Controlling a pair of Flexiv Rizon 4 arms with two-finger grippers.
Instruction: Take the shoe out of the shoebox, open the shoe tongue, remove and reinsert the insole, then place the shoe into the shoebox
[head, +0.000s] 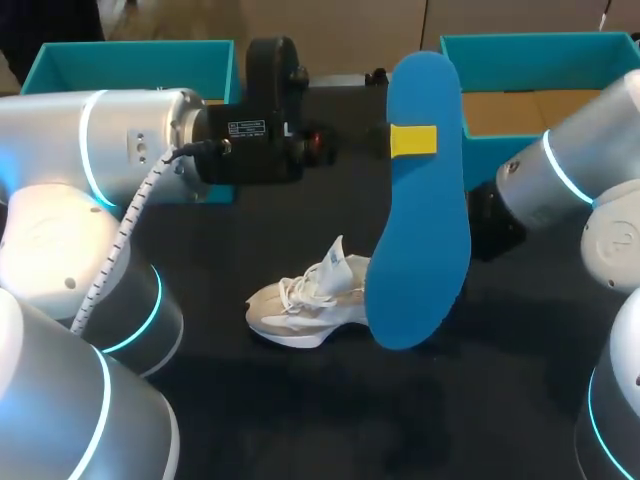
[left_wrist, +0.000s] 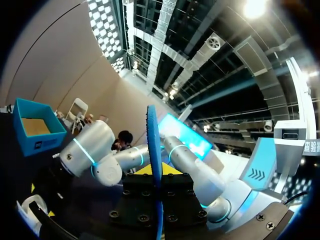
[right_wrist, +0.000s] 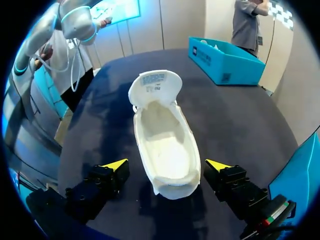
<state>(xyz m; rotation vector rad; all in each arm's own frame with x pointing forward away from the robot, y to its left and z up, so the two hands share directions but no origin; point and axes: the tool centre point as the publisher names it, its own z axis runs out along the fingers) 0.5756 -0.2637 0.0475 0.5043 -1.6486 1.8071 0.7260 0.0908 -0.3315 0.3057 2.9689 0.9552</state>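
The blue insole (left_wrist: 154, 150) stood upright and edge-on, clamped in the left end effector (left_wrist: 157, 172), with the teal shoebox (left_wrist: 42, 143) and right arm (left_wrist: 92, 155) beyond.

The tabletop (head: 300, 420) is a black, matte surface, plain and unpatterned, and in the head view it spreads across the full width, with a faint grey sheen from overhead light toward its near side. In the right wrist view the same tabletop (right_wrist: 235, 120) looks dark navy-grey with a fine, cloth-like grain. Its far edge shows as a curve, and soft light from above leaves a paler band across its middle and several darker, diffuse patches of shadow. In the left wrist view only a dim, unlit strip of the tabletop shows.
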